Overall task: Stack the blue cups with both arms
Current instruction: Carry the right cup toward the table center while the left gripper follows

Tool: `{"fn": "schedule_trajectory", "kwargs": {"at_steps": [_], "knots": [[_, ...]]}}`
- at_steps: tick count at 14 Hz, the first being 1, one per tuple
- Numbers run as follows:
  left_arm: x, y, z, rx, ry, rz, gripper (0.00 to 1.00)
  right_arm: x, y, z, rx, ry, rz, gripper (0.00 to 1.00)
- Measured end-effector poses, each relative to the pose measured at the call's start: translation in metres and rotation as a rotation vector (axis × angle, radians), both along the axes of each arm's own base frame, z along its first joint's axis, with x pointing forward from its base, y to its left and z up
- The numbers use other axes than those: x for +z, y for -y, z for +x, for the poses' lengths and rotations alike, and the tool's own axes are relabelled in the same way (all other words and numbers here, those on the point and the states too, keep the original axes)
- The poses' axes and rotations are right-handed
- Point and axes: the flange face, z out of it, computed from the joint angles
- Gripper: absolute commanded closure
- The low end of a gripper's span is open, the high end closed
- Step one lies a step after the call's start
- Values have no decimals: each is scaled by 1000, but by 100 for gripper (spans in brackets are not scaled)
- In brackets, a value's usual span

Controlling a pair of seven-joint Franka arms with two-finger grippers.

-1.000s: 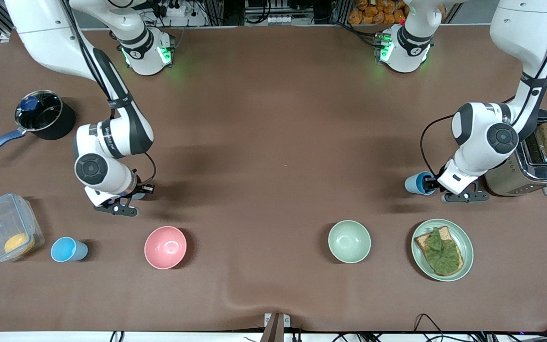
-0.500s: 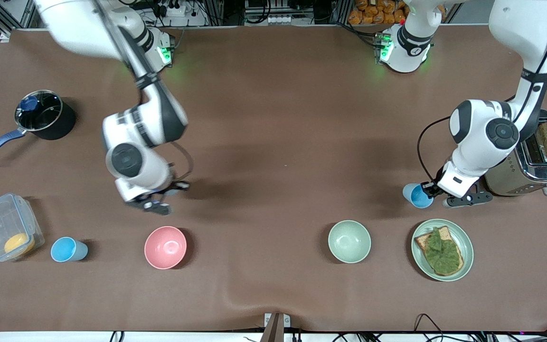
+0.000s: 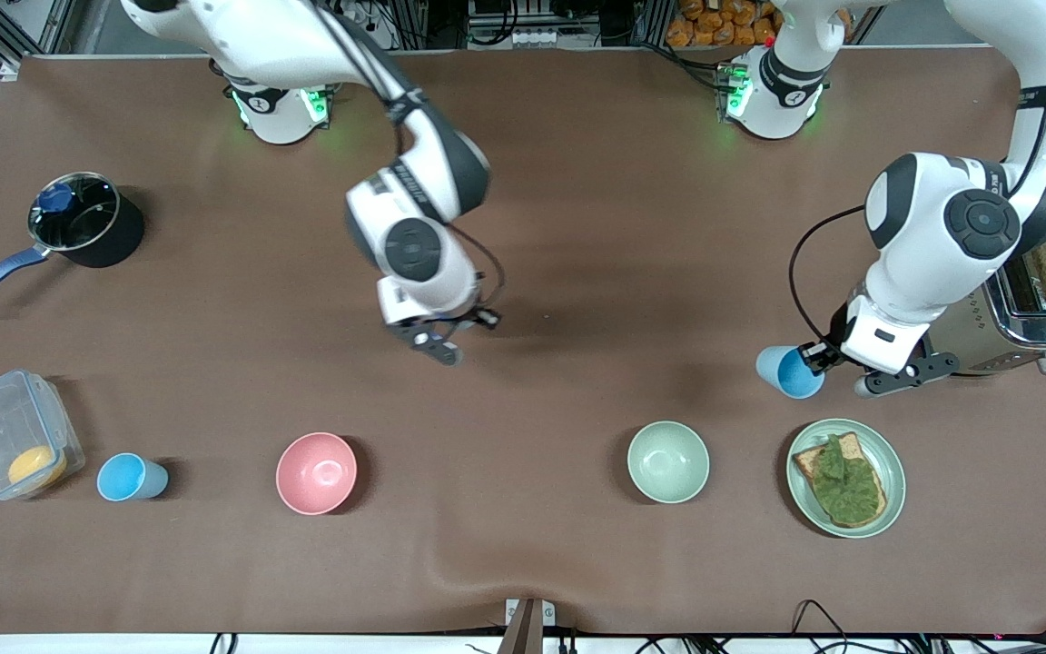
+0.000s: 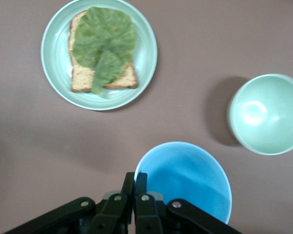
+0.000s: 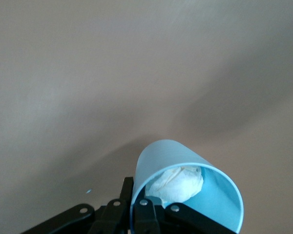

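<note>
Evidently nothing's stacked yet: right gripper (image 3: 437, 343), mid-frame, pinches one blue cup (image 5: 185, 190) by its rim (white wad inside), left gripper (image 3: 818, 356) pinches another cup (image 3: 789, 371) just up-frame of the plate (image 3: 893, 454), third cup (image 3: 131, 477) untouched.

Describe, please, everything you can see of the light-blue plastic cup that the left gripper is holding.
The small light-blue plastic tumbler is handleless, slightly tapered, smooth, bright blue inside, and looks empty. The left gripper is shut on its rim wall, and nothing else touches it. It hangs mouth-up over bare brown table, close to the pale green plate of toast.
</note>
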Motion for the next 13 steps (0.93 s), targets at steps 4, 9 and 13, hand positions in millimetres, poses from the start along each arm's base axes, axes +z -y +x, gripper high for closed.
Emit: {"fn": "schedule_trajectory", "kwargs": {"at_steps": [4,9,13], "knots": [[2,42,-7,50,-10,-37,100,-31,-37,-19,4,29,12,100],[-15,53,-10,115,-50,-50,100,-58,-56,-32,26,47,22,58],[-23,41,-5,174,-64,-55,100,-57,-59,-32,28,51,27,0]]}}
